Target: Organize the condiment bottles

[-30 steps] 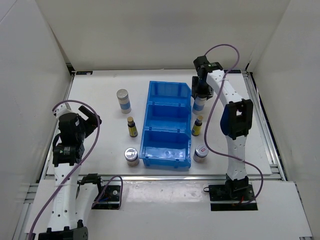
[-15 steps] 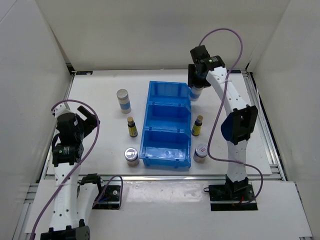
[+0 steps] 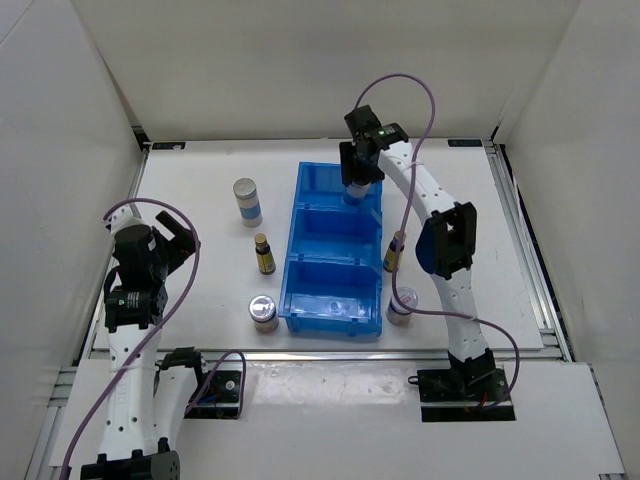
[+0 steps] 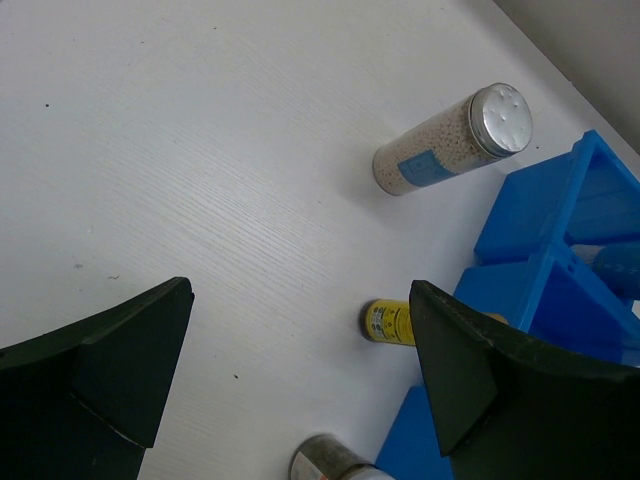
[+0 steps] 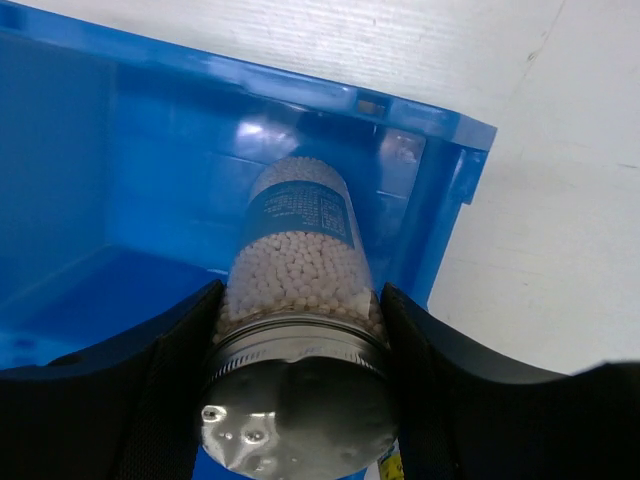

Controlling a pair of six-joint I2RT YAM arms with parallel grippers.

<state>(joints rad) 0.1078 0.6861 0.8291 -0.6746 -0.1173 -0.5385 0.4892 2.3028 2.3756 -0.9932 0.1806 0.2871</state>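
My right gripper [image 3: 358, 182] is shut on a white blue-banded bottle [image 5: 297, 262] with a silver cap, held over the far compartment of the blue bin [image 3: 334, 180]. My left gripper [image 3: 172, 238] is open and empty at the left of the table. The other white bottle [image 3: 246, 200] stands left of the bin and shows in the left wrist view [image 4: 448, 142]. A slim yellow-labelled bottle [image 3: 264, 254] and a silver-lidded jar [image 3: 263, 312] stand left of the bin. A second slim bottle [image 3: 395, 250] and jar [image 3: 401, 305] stand right of it.
The blue three-compartment bin [image 3: 295, 262] sits mid-table; its middle and near compartments hold no bottles. White walls enclose the table on three sides. Metal rails [image 3: 525, 250] run along the table's right edge.
My right gripper has lifted the white bottle from the table right of the bin and carried it left, over the bin's far compartment. The left arm has barely moved.
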